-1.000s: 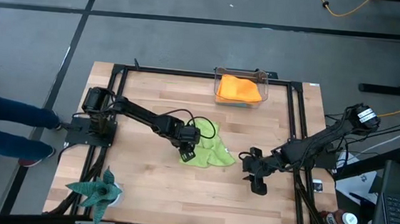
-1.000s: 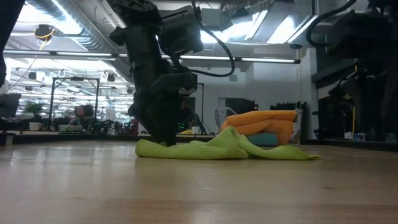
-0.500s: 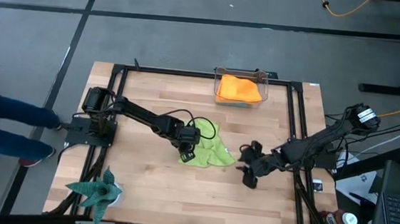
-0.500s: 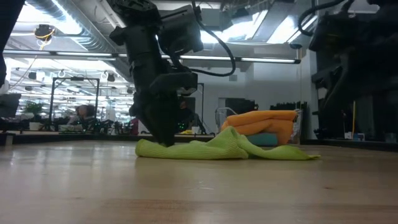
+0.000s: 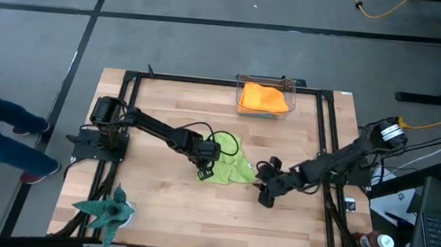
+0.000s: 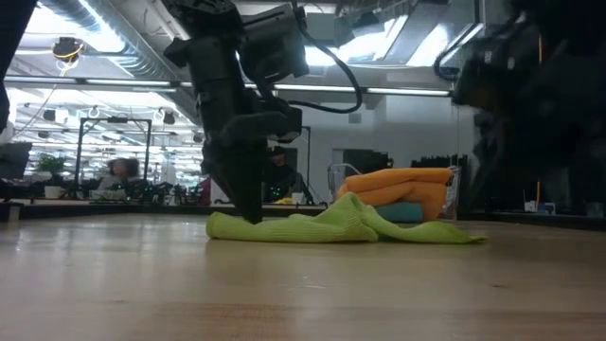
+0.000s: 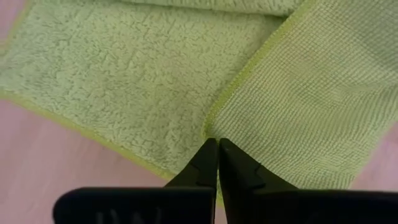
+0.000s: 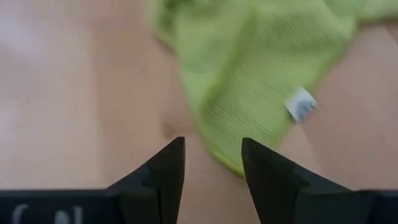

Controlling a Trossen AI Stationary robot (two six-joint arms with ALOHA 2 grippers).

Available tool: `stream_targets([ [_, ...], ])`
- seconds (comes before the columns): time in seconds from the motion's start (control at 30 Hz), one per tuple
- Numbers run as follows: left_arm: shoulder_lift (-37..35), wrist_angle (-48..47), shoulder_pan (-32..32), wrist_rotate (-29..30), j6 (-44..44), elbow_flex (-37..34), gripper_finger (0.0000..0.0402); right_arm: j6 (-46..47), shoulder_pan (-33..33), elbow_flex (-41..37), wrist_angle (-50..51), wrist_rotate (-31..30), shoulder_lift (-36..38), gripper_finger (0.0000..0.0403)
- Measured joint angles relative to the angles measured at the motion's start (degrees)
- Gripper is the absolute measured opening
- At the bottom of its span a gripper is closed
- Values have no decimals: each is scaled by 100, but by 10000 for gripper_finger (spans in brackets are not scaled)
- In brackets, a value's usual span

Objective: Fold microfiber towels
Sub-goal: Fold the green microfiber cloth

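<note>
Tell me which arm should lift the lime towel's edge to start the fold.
Left: its hand is shut on the lime green towel's edge; the right hand is open, short of it.

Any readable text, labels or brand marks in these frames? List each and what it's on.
No text can be read anywhere.
White tag sewn on the lime green towel: blurred, nothing legible on it.
Small white item by the table's right rail: too small to read.
</note>
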State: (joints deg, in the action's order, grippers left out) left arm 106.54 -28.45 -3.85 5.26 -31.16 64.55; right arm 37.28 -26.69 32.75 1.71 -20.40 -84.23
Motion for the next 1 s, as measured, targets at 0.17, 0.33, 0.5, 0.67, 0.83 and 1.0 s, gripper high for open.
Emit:
stream_targets([
  [0.17, -2, 0, -47, -2, 29, 0, 1, -394, 71, -2, 355, -29, -413, 161],
  [0.33, -4, -1, -45, 0, 31, 0, 0, -1268, 54, 13, 218, -365, -630, 162],
  [0.5, -4, -2, -47, 0, 29, 0, 0, -1641, 62, 13, 193, -525, -644, 162],
  [0.67, -4, -2, -45, -2, 31, 0, 0, -1982, 65, 13, 198, -512, -644, 161],
  [0.83, -4, -2, -45, -2, 29, 0, 0, -2084, 237, 19, 204, -153, -722, 153],
  [1.0, -4, -2, -45, -2, 29, 0, 0, -1692, 507, 42, 92, 301, -896, 91],
])
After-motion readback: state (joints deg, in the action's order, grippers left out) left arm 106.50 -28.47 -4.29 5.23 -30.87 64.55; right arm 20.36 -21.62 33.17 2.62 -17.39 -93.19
